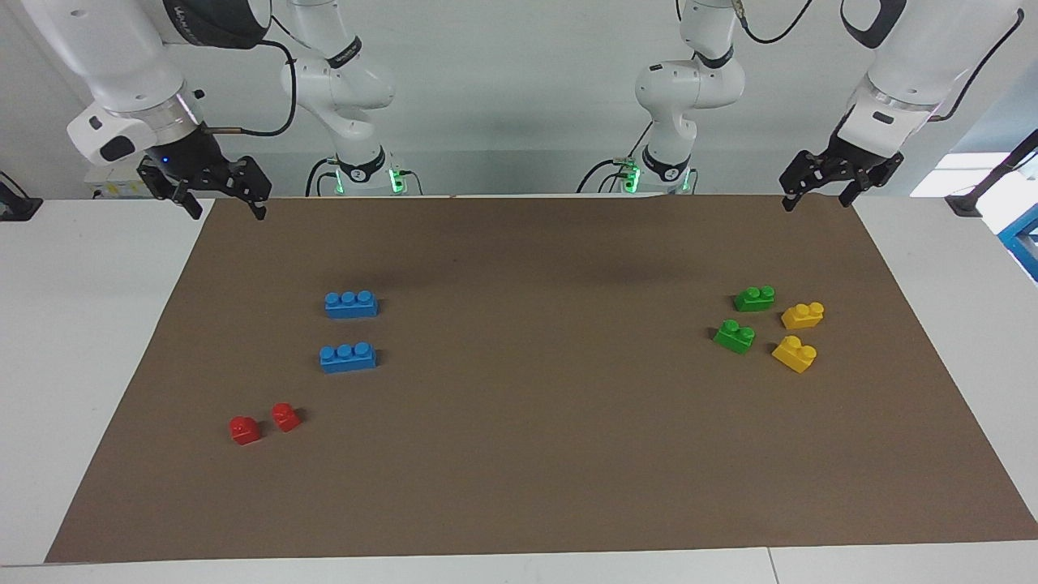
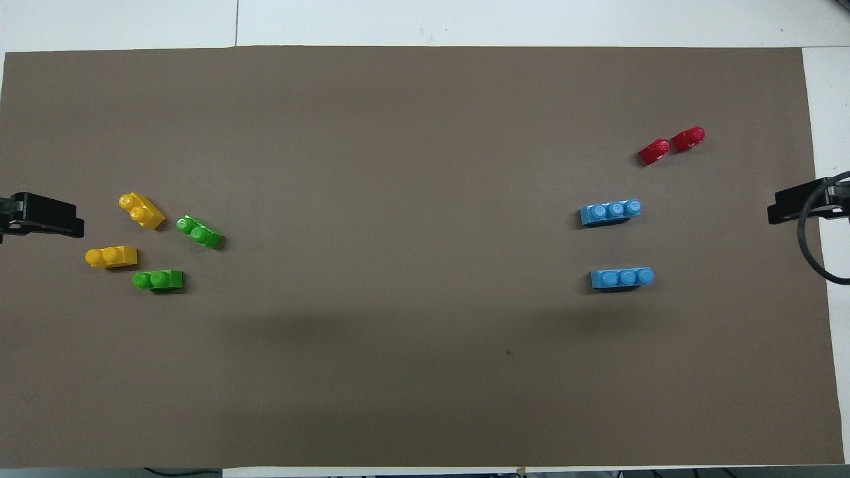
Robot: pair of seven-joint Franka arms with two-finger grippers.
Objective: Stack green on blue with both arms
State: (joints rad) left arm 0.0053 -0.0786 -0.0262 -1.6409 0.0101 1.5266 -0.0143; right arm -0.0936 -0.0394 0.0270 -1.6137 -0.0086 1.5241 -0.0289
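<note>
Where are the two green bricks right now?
The green bricks lie on the brown mat toward the left arm's end, beside the yellow bricks, one slightly nearer the robots.

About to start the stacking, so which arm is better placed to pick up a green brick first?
Probably the left. The left gripper hangs open at the table end where both green bricks lie. The right gripper, also open, hangs at the blue bricks' end.

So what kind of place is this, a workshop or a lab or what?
Most likely a robotics lab set up for manipulation trials. Two white robot arms stand at a table covered by a plain brown mat, and sorted toy bricks, blue and green among them, lie on it like test props.
</note>
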